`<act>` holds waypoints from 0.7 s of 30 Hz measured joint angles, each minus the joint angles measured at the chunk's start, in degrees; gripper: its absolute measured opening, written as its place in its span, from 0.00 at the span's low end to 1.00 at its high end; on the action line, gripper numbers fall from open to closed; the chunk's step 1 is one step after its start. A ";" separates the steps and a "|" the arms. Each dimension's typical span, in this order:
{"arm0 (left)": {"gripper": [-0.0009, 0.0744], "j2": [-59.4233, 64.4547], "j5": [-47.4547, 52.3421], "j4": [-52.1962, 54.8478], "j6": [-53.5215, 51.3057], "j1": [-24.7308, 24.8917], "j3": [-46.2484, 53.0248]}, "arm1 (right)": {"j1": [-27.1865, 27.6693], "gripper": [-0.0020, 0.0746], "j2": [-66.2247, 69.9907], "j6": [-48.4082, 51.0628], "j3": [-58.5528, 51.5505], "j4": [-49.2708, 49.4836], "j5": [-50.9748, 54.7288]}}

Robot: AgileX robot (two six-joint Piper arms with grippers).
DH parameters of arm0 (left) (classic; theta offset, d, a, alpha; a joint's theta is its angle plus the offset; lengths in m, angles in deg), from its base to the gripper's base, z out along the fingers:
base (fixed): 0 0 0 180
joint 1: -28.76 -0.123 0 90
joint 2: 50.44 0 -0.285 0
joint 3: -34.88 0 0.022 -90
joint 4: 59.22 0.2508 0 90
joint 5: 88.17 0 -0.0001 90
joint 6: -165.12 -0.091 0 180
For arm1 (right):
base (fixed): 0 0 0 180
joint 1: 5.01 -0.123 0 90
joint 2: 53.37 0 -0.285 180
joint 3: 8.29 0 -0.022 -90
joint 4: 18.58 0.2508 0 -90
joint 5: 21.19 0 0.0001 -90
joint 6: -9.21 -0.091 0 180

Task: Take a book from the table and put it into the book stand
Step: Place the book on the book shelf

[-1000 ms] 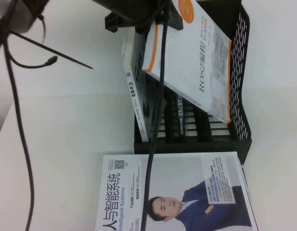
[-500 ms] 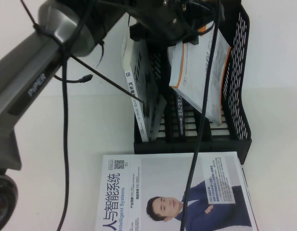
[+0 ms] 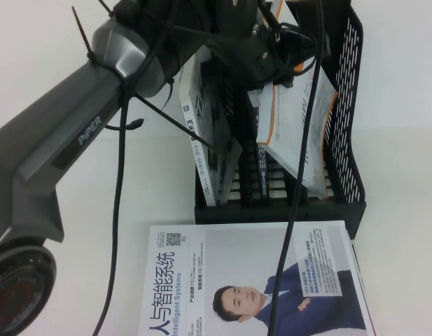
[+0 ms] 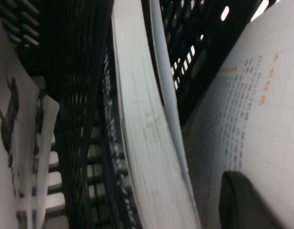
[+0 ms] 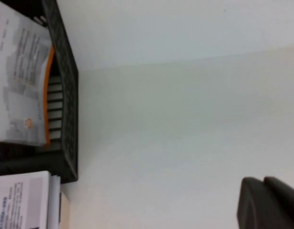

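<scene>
The black mesh book stand (image 3: 350, 140) stands at the back of the table. My left gripper (image 3: 272, 59) reaches into it from above, shut on a white and orange book (image 3: 300, 133) that leans in the right-hand slot with its lower edge near the stand's floor. In the left wrist view one dark finger (image 4: 247, 200) presses on that book's cover (image 4: 251, 105). My right gripper (image 5: 268, 200) is shut and empty over bare table to the right of the stand (image 5: 65, 95); it is out of the high view.
A white book (image 3: 205, 140) stands in the left slot and a dark one (image 3: 261, 171) in the middle slot. A large book with a man's portrait (image 3: 258, 280) lies flat in front of the stand. The left arm's cables hang over the stand.
My left arm has lowered the white and orange book deeper into the right slot, and it now stands more upright. The other books have not moved.
</scene>
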 joint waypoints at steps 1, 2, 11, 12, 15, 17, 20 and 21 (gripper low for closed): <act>0.15 0.12 0.01 0.00 0.09 0.00 0.00 | 0.00 0.03 0.00 0.00 -0.47 0.47 -0.34; 0.15 0.37 -0.03 0.00 0.09 0.00 -0.10 | 0.00 0.03 0.00 0.08 -0.83 0.94 -0.76; 0.15 2.70 -1.48 0.00 -0.17 0.03 -0.33 | 0.00 0.03 0.00 0.64 -4.88 3.41 -3.85; 0.15 2.97 -1.80 0.00 -0.17 0.12 -0.33 | 0.00 0.03 0.00 0.99 -5.02 3.93 -4.12; 0.15 3.51 -2.84 0.00 -0.45 0.24 -0.33 | 0.00 0.03 0.00 2.02 -5.02 5.05 -5.56; 0.15 3.91 -3.40 0.00 -0.78 0.24 -0.33 | 0.00 0.03 0.00 2.39 -5.02 5.78 -5.86; 0.19 4.31 -4.03 0.00 -1.87 0.32 -0.33 | 0.00 0.03 0.00 2.77 -5.02 6.45 -5.99; 0.22 4.39 -4.35 0.00 -2.11 0.32 -0.33 | 0.00 0.03 0.00 2.82 -5.02 6.45 -6.12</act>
